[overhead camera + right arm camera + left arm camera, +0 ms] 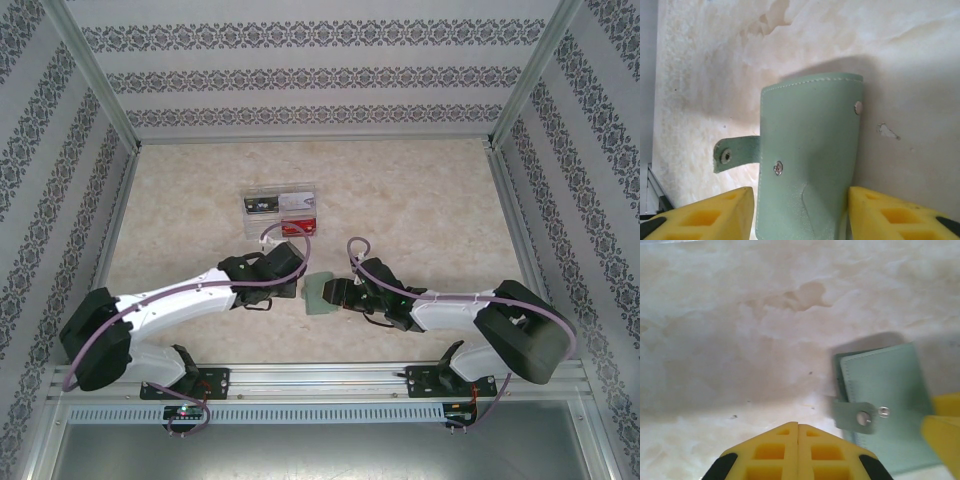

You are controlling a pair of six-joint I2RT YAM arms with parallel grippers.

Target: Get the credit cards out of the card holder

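Observation:
The card holder (320,293), a small grey-green wallet, lies folded closed on the table between the two grippers. Its snap tab (735,154) hangs loose and unfastened at the side. My right gripper (801,192) is open, one yellow finger on each side of the card holder (810,150), with a thin gap at the tab side. My left gripper (798,425) is shut with nothing in it, just left of the card holder (885,395) and its tab (860,416). The credit cards are in a clear plastic box behind the grippers.
A clear plastic box (280,208) stands behind the grippers at mid-table, with something reddish (299,227) in it. Patterned walls and metal posts enclose the marbled table (420,190). One right finger (942,435) shows at the left wrist view's edge.

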